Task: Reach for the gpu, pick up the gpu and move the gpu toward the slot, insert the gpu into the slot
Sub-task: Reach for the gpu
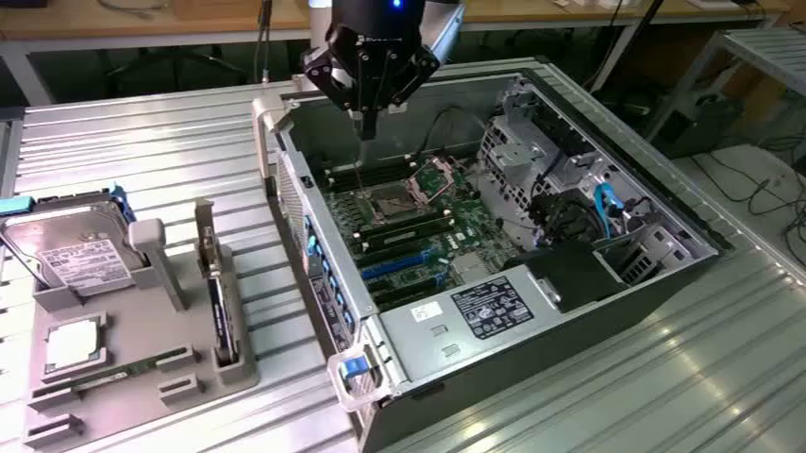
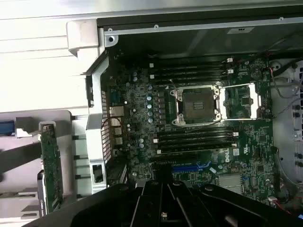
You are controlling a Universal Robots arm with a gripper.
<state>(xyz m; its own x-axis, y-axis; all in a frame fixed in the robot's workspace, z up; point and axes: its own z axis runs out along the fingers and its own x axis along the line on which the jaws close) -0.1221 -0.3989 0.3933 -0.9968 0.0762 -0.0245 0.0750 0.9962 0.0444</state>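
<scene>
progress: 0 of 3 steps done | gripper (image 1: 368,130) pressed together, nothing pinched, held over case (image 1: 282,168) | gpu (image 1: 223,321) untouched, upright in holder (image 1: 139,377) | slot (image 1: 396,265) unfilled

You'll find the gpu (image 1: 223,316) standing on its long edge in a grey holder (image 1: 139,377) on the worktop (image 1: 151,151), outside the open computer case (image 1: 655,283) and well apart from the motherboard (image 1: 473,226). From the wrist view it reads as a narrow green board (image 2: 51,165) seen edge-on; its fan face is turned away, so you can't make it out. The slot (image 1: 400,267), probably the blue connector (image 2: 188,168) on the motherboard below the processor socket, sits bare with nothing seated in it.
</scene>
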